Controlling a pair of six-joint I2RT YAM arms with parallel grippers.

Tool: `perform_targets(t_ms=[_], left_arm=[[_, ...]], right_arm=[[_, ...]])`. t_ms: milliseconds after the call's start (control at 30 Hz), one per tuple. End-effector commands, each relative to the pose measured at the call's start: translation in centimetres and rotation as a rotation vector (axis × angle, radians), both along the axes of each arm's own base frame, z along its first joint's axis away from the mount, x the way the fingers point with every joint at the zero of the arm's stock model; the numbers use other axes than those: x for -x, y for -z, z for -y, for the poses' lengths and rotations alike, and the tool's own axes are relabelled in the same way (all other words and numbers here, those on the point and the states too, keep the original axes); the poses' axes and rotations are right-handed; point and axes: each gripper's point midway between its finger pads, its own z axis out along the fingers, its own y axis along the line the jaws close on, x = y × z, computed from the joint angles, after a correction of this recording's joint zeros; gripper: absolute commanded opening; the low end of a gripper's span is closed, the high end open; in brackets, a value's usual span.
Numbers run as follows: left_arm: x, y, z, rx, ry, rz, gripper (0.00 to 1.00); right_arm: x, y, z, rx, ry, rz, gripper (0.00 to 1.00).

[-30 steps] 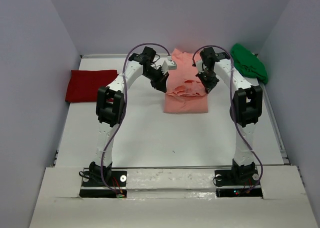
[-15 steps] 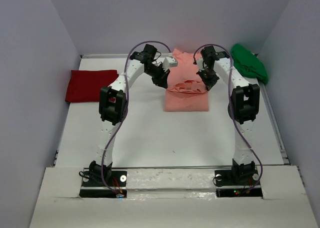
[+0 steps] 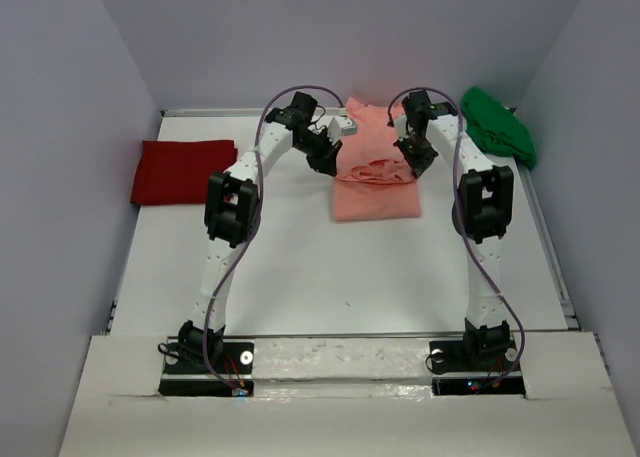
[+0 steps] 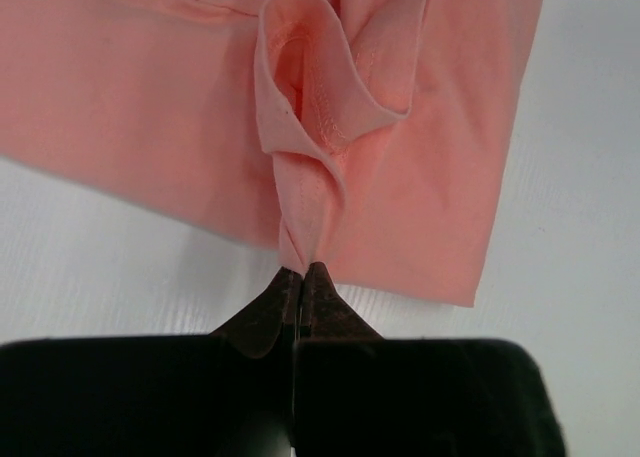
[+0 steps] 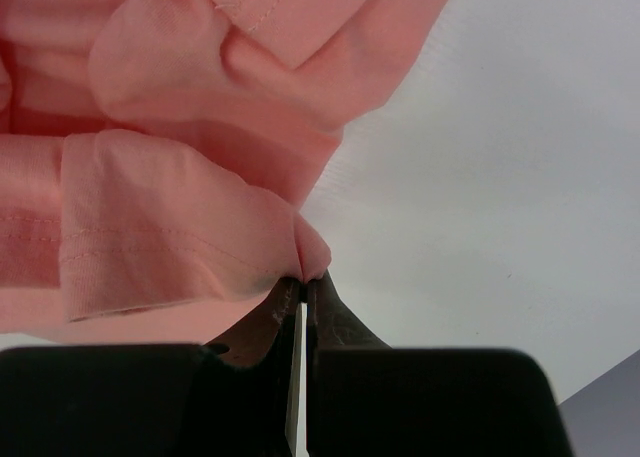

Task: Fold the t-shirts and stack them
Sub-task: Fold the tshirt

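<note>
smooth white tabletop (image 3: 330, 277) nearest. at mid-table, the left gripper (image 4: 302, 272) is clamped on a pinched, stitched fold of the soft salmon-pink cloth t-shirt (image 3: 375, 195); the right gripper (image 5: 303, 282) is clamped on its hemmed edge. deep red folded rectangular t-shirt (image 3: 180, 172) at left edge; bright green rumpled t-shirt (image 3: 500, 127) at far right corner.

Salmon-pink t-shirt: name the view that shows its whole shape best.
Top external: the whole salmon-pink t-shirt is in frame, partly folded. The left wrist shows only a fold pinched in the left end effector; the right wrist only a hemmed edge pinched in the right end effector.
</note>
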Motion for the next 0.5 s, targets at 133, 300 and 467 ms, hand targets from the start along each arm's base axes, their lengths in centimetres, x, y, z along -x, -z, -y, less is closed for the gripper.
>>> perform_targets(t_ms=[133,300,467], left_arm=[[-2.6,-1.6,0.3,0.016,-0.049,0.095,0.02],[-3.1,-1.4,0.4,0.016,-0.062,0.107,0.15],[-3.3,-1.9,0.5,0.03,-0.064,0.121,0.27]], right_arm=[[-3.2,-0.5,0.8,0.021,0.004,0.092,0.0],[-3.5,-0.2,0.8,0.023,-0.001,0.093,0.0],[-3.6,0.1,1.0,0.038,0.003,0.091,0.0]])
